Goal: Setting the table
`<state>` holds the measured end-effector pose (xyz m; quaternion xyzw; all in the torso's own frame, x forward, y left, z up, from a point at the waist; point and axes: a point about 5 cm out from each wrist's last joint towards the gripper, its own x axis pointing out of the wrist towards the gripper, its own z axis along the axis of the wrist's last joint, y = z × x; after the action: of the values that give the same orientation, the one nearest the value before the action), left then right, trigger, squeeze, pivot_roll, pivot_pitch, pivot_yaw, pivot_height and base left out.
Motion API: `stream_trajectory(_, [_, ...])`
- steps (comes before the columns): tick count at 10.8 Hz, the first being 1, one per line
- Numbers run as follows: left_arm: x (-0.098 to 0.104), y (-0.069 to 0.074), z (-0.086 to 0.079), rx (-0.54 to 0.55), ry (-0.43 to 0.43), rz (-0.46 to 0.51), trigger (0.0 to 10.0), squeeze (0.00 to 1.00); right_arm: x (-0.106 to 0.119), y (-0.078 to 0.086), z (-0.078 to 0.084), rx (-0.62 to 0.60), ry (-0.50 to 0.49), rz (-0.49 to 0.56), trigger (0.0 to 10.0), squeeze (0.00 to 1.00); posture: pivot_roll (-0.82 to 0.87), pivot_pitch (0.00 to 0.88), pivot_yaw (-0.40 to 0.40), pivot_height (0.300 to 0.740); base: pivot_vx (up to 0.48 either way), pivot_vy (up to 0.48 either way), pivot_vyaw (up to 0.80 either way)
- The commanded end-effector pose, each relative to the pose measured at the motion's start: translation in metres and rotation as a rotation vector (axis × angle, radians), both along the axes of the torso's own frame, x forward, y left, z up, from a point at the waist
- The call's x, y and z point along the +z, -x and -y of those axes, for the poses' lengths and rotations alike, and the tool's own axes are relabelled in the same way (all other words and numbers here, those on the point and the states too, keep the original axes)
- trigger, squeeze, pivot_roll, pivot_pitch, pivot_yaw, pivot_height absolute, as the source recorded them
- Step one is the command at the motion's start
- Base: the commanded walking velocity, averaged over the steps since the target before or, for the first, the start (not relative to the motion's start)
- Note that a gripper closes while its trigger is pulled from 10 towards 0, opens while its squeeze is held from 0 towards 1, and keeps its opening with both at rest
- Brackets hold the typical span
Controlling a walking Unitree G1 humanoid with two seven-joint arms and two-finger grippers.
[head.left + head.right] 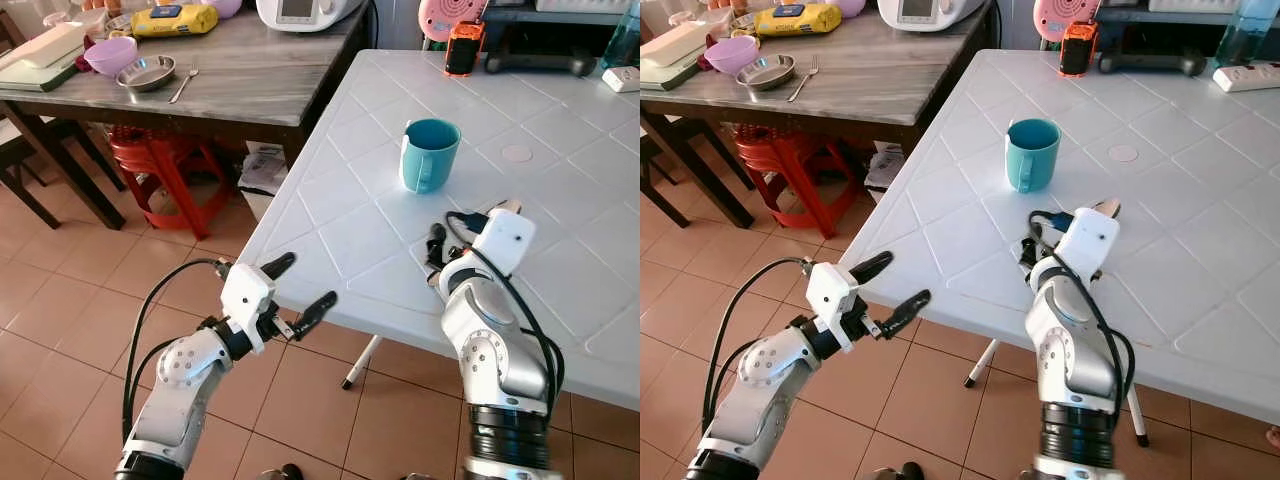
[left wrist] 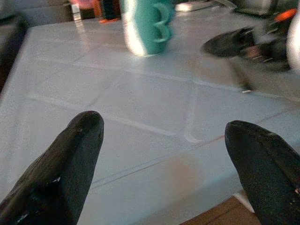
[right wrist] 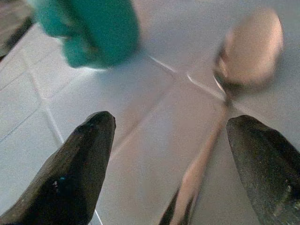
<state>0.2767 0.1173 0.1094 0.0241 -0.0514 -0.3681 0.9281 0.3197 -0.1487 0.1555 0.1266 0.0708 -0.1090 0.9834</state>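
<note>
On the white table point(image 1: 560, 150), back from its near edge, my open right gripper point(image 3: 171, 140) hovers over the laid spoon point(image 3: 248, 47) beside the teal mug point(image 1: 430, 154); my left gripper point(image 1: 300, 290), open and empty, leaves more to fetch, I judge.

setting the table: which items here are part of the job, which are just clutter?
Job:
teal mug on the white table
spoon lying ahead of the open right gripper
open left gripper at the table's edge
purple bowl, metal dish and fork on the wooden table

Clutter:
red stool
orange gadget
</note>
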Motion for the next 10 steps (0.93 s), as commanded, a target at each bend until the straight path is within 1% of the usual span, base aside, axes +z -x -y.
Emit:
stream_trajectory(1, [0.000, -0.001, -0.010, 0.073, -0.016, 0.007, 10.0, 0.00, 0.004, 0.003, -0.006, 0.051, 0.014, 0.044, 10.0, 1.00, -0.10, 0.151, 0.120, 0.740, 0.000, 0.000, 0.00])
stream_trajectory(2, [-0.001, -0.004, -0.014, 0.179, -0.015, 0.020, 10.0, 0.00, 0.006, 0.006, 0.000, 0.054, 0.088, 0.068, 10.0, 0.00, -0.10, 0.142, 0.114, 0.740, 0.000, 0.000, 0.00])
stream_trajectory(3, [0.002, -0.008, -0.016, 0.275, -0.001, 0.028, 10.0, 0.00, 0.006, 0.008, 0.003, 0.051, 0.100, 0.079, 10.0, 0.00, -0.10, 0.130, 0.105, 0.740, 0.000, 0.000, 0.00])
stream_trajectory(4, [0.006, -0.010, -0.018, 0.332, 0.032, 0.039, 10.0, 0.00, 0.008, 0.008, 0.005, 0.054, 0.125, 0.098, 10.0, 0.00, -0.10, 0.121, 0.100, 0.740, 0.000, 0.000, 0.00])
stream_trajectory(5, [0.016, -0.013, -0.022, 0.428, 0.074, 0.081, 10.0, 0.00, 0.018, 0.011, 0.007, 0.083, 0.196, 0.184, 10.0, 0.00, -0.10, 0.106, 0.089, 0.740, 0.000, 0.000, 0.00])
stream_trajectory(6, [0.026, -0.015, -0.028, 0.556, 0.095, 0.142, 10.0, 0.00, 0.023, 0.015, 0.010, 0.106, 0.254, 0.247, 10.0, 0.00, -0.09, 0.087, 0.070, 0.740, 0.000, 0.000, 0.00])
stream_trajectory(7, [0.027, -0.015, -0.030, 0.606, 0.093, 0.162, 10.0, 0.00, 0.021, 0.016, 0.012, 0.104, 0.260, 0.245, 10.0, 0.00, -0.09, 0.076, 0.059, 0.740, 0.000, 0.000, 0.00])
stream_trajectory(8, [0.025, -0.015, -0.032, 0.660, 0.076, 0.152, 10.0, 0.00, 0.018, 0.017, 0.014, 0.103, 0.254, 0.235, 10.0, 0.00, -0.08, 0.071, 0.048, 0.740, 0.000, 0.000, 0.00])
stream_trajectory(9, [0.018, -0.010, -0.031, 0.684, 0.078, 0.128, 10.0, 0.00, 0.009, 0.021, 0.014, 0.112, 0.250, 0.223, 10.0, 0.00, -0.07, 0.062, 0.050, 0.740, 0.000, 0.000, 0.00])
stream_trajectory(10, [0.018, -0.007, -0.027, 0.689, 0.084, 0.121, 10.0, 0.00, 0.006, 0.025, 0.014, 0.110, 0.248, 0.223, 10.0, 0.00, -0.07, 0.065, 0.058, 0.740, 0.000, 0.000, 0.00])
